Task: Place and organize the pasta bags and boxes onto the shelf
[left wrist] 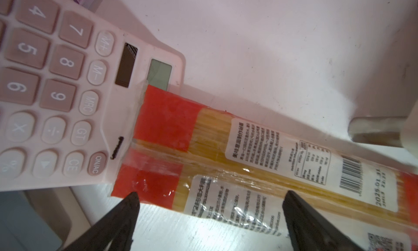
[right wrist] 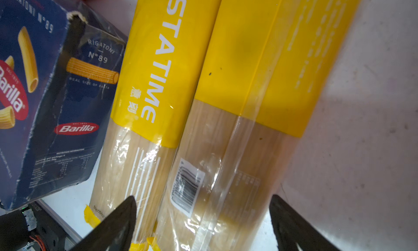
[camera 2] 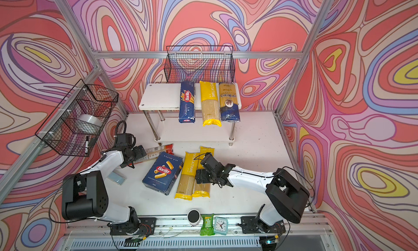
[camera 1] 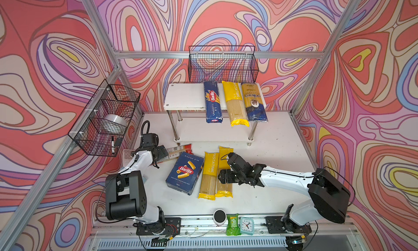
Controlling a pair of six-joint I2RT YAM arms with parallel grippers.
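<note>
White tabletop (camera 1: pixel 271 148), lower centre: right gripper (right wrist: pixel 203 197) spread wide over two yellow-ended clear spaghetti bags (right wrist: pixel 237 69); left gripper (left wrist: pixel 210 192) likewise over red-ended clear spaghetti packet (left wrist: pixel 226 152).

Your two top views look steeply down from above the front edge toward the back wall (camera 1: pixel 214 23), covering the whole worktop (camera 1: pixel 282 148) and shelf (camera 1: pixel 185 96) (near-identical pictures). Your left wrist view sits close over the red-ended packet (left wrist: pixel 167 123) and calculator (left wrist: pixel 67 91). The right sits close over two yellow-ended packets (right wrist: pixel 248 69) and the rigatoni box (right wrist: pixel 34 46). Both top views show those packets too.
</note>
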